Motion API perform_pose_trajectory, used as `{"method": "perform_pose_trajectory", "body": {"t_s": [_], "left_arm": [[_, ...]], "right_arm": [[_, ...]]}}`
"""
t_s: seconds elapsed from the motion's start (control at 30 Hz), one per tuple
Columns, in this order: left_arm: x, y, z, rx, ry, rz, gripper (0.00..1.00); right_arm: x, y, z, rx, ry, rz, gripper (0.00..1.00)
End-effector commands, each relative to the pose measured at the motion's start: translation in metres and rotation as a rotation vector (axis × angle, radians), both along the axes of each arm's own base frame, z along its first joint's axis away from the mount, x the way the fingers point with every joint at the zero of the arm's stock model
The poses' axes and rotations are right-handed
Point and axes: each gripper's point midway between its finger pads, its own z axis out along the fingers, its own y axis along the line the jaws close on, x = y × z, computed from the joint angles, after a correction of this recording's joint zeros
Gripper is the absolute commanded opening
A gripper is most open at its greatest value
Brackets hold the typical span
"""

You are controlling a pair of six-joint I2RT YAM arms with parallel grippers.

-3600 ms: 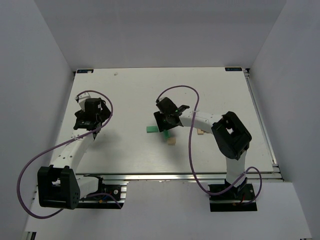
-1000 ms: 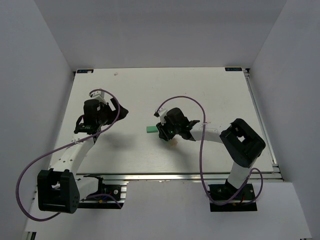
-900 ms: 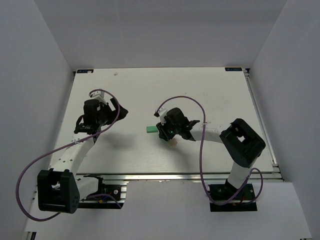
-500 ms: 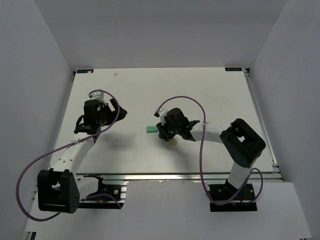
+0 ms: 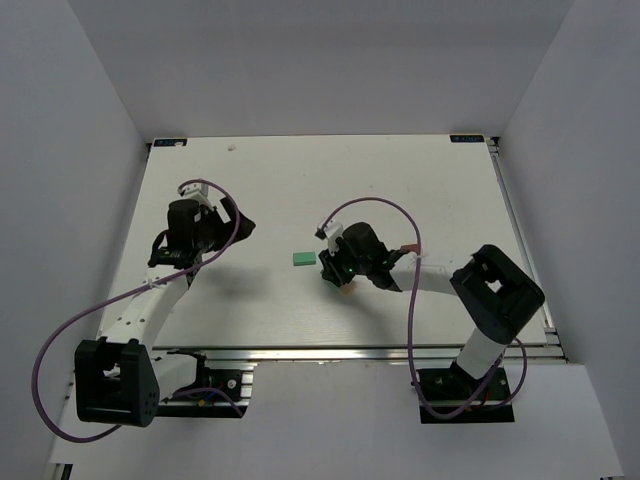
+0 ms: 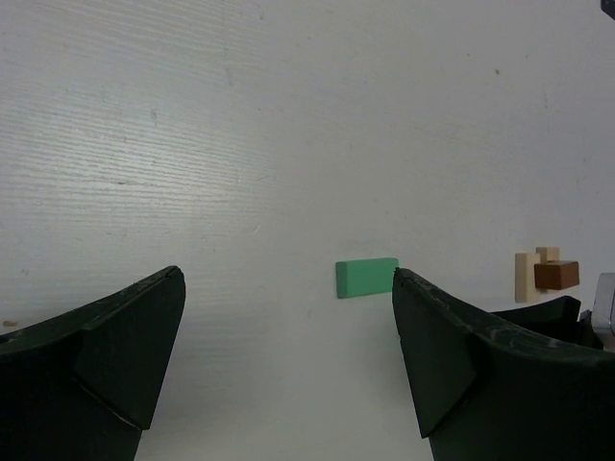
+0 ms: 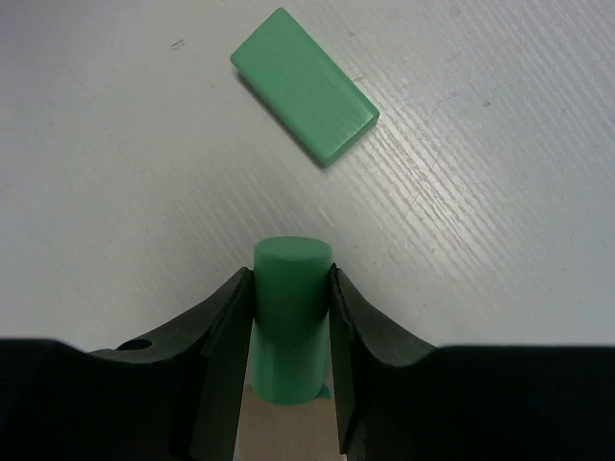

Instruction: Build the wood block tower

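One clean pinch | clamped green cylinder (image 7: 291, 322) tight in right gripper (image 7: 291, 280) | held it by lone wood block, table centre | spotted green block (image 7: 304, 84) at 10 o'clock | splayed left gripper (image 6: 288, 280) wide, empty.

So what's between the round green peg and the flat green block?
Nothing: the right wrist view shows only bare white table between the round green peg and the flat green block.
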Motion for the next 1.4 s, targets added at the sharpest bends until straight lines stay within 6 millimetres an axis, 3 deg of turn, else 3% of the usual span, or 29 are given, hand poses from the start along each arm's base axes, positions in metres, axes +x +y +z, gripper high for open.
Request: {"method": "perform_pose_trajectory", "body": {"t_s": [0.0, 0.03, 0.13, 0.17, 0.2, 0.27, 0.3, 0.37, 0.4, 0.57, 0.73, 0.9, 1.1, 1.2, 1.37], "left_arm": [[0.0, -0.016, 0.013, -0.061, -0.04, -0.078, 0.98], [-0.002, -0.023, 0.019, -0.088, -0.06, -0.117, 0.98], [-0.013, -0.059, 0.042, -0.216, -0.155, -0.273, 0.98], [-0.021, -0.072, 0.043, -0.252, -0.15, -0.31, 0.98], [-0.023, -0.079, 0.048, -0.264, -0.168, -0.331, 0.98], [-0.03, -0.096, 0.051, -0.271, -0.166, -0.376, 0.98], [-0.032, -0.101, 0.054, -0.273, -0.165, -0.395, 0.98], [-0.04, -0.117, 0.055, -0.286, -0.155, -0.443, 0.98], [-0.043, -0.123, 0.059, -0.289, -0.161, -0.46, 0.98], [-0.067, -0.157, 0.06, -0.281, -0.139, -0.569, 0.98], [-0.075, -0.175, 0.051, -0.212, -0.114, -0.579, 0.98], [-0.08, -0.184, 0.011, -0.113, 0.026, -0.575, 0.98], [-0.09, -0.194, 0.016, -0.093, 0.007, -0.607, 0.97], [-0.09, -0.195, 0.012, -0.087, 0.017, -0.606, 0.91], [-0.095, -0.207, 0.013, -0.122, 0.029, -0.657, 0.71]], "right_arm": [[0.002, 0.014, 0.05, 0.161, -0.153, 0.05, 0.26], [-0.005, 0.011, 0.048, 0.175, -0.156, 0.069, 0.26], [-0.01, 0.017, 0.08, 0.278, -0.245, 0.119, 0.26], [-0.015, 0.013, 0.078, 0.288, -0.252, 0.129, 0.26], [-0.015, 0.015, 0.095, 0.336, -0.303, 0.138, 0.26], [-0.021, 0.012, 0.097, 0.362, -0.325, 0.15, 0.26], [-0.022, 0.013, 0.11, 0.402, -0.364, 0.164, 0.26], [-0.03, 0.011, 0.112, 0.431, -0.376, 0.186, 0.26], [-0.032, 0.012, 0.123, 0.464, -0.41, 0.198, 0.26], [-0.043, 0.008, 0.133, 0.508, -0.458, 0.242, 0.29], [-0.044, 0.007, 0.139, 0.512, -0.476, 0.248, 0.3], [-0.042, 0.006, 0.146, 0.512, -0.497, 0.238, 0.32], [-0.039, 0.0, 0.148, 0.501, -0.521, 0.212, 0.32], [-0.041, -0.001, 0.152, 0.508, -0.537, 0.217, 0.32], [-0.04, -0.002, 0.155, 0.516, -0.547, 0.205, 0.32]]}}
